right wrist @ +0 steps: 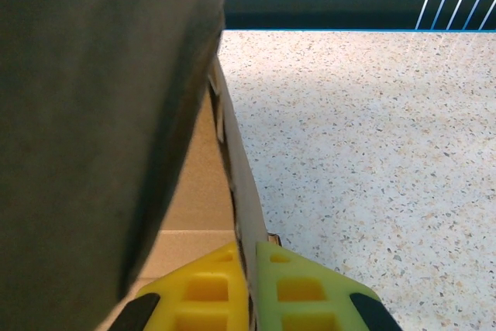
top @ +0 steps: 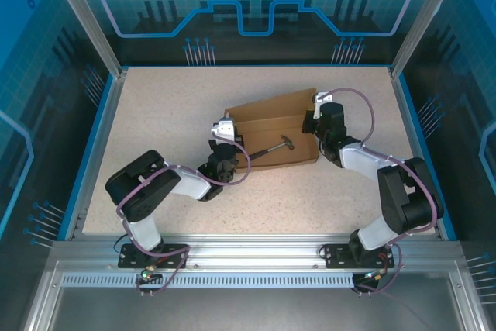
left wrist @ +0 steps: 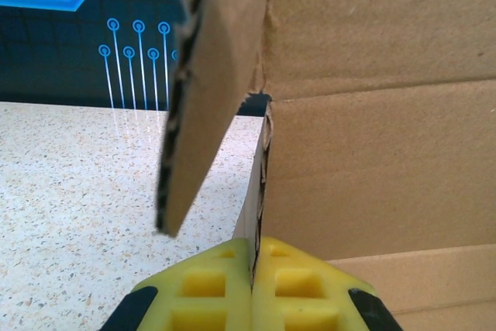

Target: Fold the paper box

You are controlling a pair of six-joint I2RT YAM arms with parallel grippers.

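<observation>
Left gripper [left wrist: 253,288] and right gripper [right wrist: 252,288] each clamp an end wall of the box [top: 271,137] at centre frame on the worktop [top: 155,114]; hammer [top: 273,147] inside, lid [top: 271,106] open, closing judged outstanding.

The top view hangs high above and behind the black left arm [top: 155,187] and black right arm [top: 395,191]. It faces steeply down toward the far edge and takes in the whole speckled beige desk [top: 155,114].

The left wrist view sits right behind the yellow left pincer [left wrist: 253,269], low and facing the far edge, very close to the plain brown cardboard box [left wrist: 372,153].

The right wrist view sits just as close behind the yellow right pincer [right wrist: 249,277], at the box's right wall.

All three views share the box and the desk surface.
</observation>
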